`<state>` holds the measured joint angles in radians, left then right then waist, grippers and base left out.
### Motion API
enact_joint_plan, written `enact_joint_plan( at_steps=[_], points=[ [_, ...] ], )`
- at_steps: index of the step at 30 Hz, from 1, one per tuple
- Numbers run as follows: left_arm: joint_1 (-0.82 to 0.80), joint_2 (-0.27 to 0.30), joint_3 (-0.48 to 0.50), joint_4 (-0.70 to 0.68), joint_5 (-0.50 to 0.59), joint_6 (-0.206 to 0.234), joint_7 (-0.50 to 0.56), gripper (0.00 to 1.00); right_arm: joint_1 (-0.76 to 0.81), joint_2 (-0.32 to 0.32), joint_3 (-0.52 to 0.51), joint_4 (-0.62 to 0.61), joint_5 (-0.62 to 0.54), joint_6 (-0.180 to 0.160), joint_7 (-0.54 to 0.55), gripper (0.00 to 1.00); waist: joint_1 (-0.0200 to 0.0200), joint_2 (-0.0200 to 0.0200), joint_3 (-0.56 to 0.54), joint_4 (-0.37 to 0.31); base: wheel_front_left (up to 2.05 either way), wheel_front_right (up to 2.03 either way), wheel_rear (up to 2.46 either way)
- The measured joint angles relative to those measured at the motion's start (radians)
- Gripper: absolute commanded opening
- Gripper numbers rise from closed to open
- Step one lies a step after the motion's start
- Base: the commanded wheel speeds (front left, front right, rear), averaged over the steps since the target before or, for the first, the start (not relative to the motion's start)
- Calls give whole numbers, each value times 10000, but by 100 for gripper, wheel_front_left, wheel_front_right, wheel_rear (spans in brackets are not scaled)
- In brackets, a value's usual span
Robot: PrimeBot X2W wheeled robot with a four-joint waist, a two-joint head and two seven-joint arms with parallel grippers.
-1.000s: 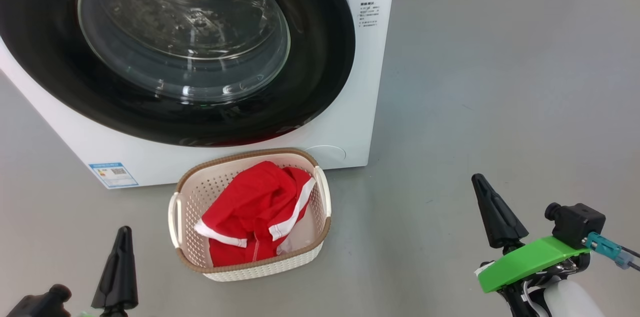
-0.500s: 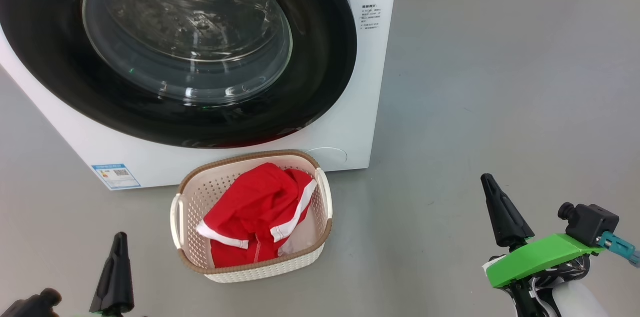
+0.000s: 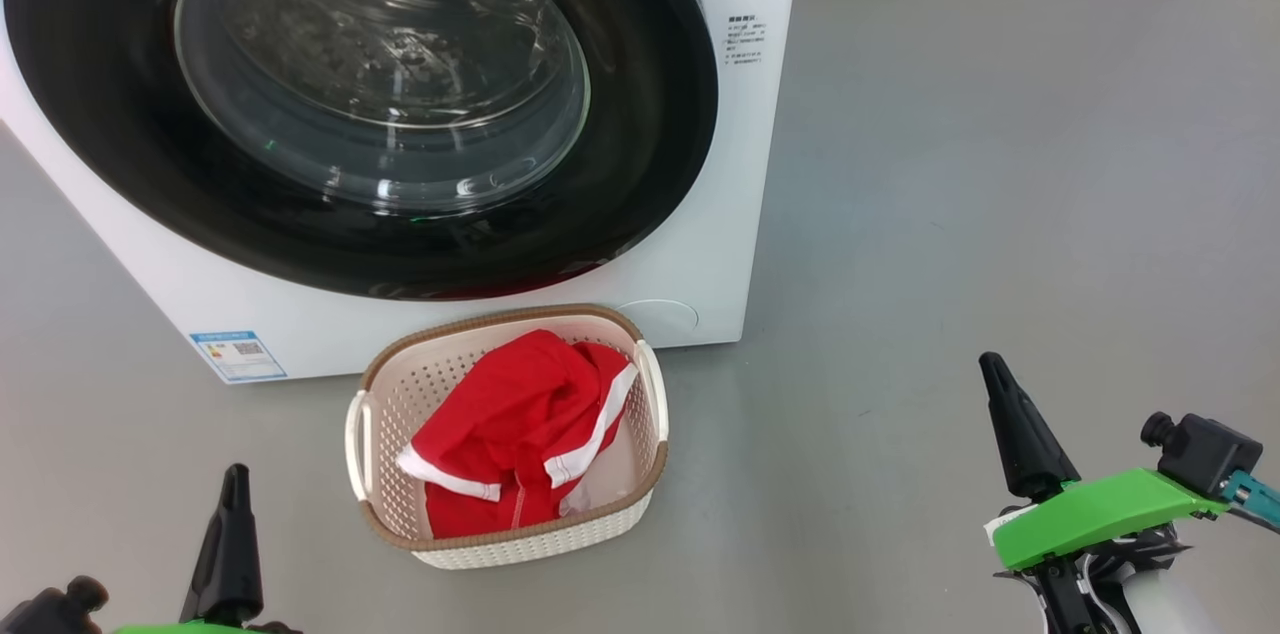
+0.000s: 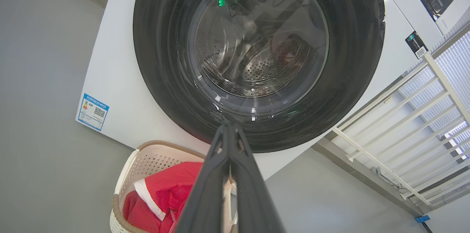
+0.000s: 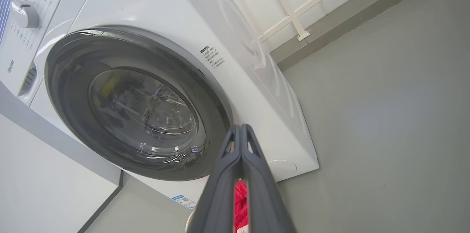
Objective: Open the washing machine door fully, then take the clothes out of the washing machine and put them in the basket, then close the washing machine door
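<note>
Door (image 3: 380, 84) looks shut flush against the washing machine (image 3: 745, 174): black rim and glass bowl take up the whole upper left of the head view, with the steel drum visible through the glass. In the left wrist view there's a reddish smudge in the glass that might just be a reflection, hard to say.

Red clothes (image 3: 510, 429) are bunched up inside the basket (image 3: 400, 404), white stripe trim facing up. That basket sits on the grey floor (image 3: 1000, 164) at the lower middle of the frame, just in front of the machine's bottom edge and right under the door. A little blue label (image 3: 238, 355) sits on the machine's front, to the left of the basket.

Both pincers are clenched on nothing. The left gripper (image 3: 236, 484) pokes up from the lower left corner, well apart from the basket, and in its own view the two fingers (image 4: 216, 174) press together with the tips over the door's lower rim. The right gripper (image 3: 995, 379) is at the lower right above a green bracket (image 3: 1090, 514), also off over bare floor, and its wrist view shows fingers (image 5: 257, 189) pinched together with a sliver of red showing between them near the bottom edge.
</note>
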<state>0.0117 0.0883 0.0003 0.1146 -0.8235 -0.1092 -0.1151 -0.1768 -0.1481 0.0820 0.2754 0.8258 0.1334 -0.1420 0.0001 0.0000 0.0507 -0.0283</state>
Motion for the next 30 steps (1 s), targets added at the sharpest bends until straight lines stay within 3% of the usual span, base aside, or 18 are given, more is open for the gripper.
enact_joint_plan(
  at_steps=[30],
  points=[
    [-219, -211, 286, 562, -2984, -12, 805, 0, 360, 301, -683, -8, 3037, -10, 888, 0, 0, 0, -180, 107, 0, 0, 0]
  ],
)
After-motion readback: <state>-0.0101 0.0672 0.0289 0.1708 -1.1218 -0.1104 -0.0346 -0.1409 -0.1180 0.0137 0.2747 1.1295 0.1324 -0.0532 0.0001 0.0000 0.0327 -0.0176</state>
